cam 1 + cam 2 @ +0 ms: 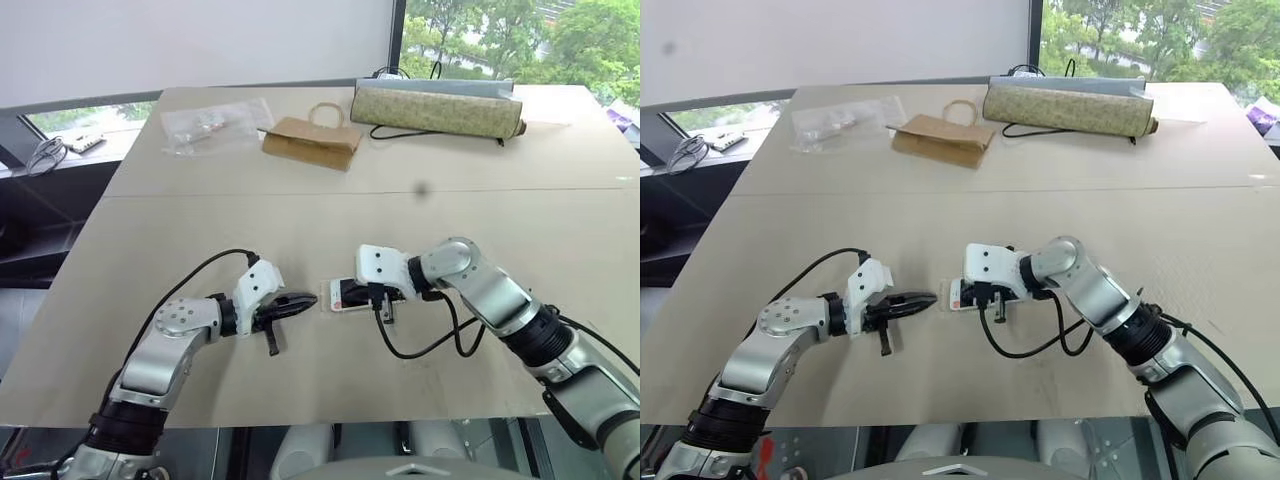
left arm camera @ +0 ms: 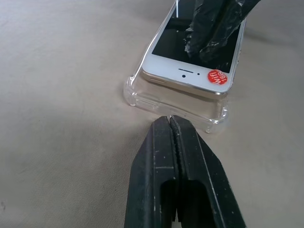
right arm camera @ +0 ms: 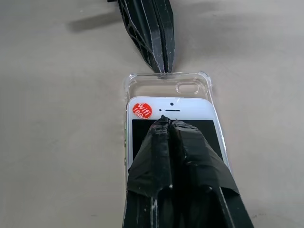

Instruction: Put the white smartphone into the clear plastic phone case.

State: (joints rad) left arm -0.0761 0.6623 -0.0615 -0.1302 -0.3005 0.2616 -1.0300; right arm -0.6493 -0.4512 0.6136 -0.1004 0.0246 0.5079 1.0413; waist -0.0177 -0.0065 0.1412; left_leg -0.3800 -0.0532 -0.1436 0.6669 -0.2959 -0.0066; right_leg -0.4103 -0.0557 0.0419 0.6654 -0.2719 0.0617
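Both grippers meet mid-table in the eye view: left gripper (image 1: pixel 300 300) shut, right gripper (image 1: pixel 345 293) shut over the phone (image 1: pixel 350 295). Left wrist view: closed tips touch the case (image 2: pixel 142 97) end. Right wrist view: closed fingers press the phone's screen, phone lying partly in the case.

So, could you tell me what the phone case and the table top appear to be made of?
The phone case looks like clear glossy plastic: the table shows through its walls and its edges glint. The table top seems a matt beige laminate or board, with no visible gloss; which one is unclear.
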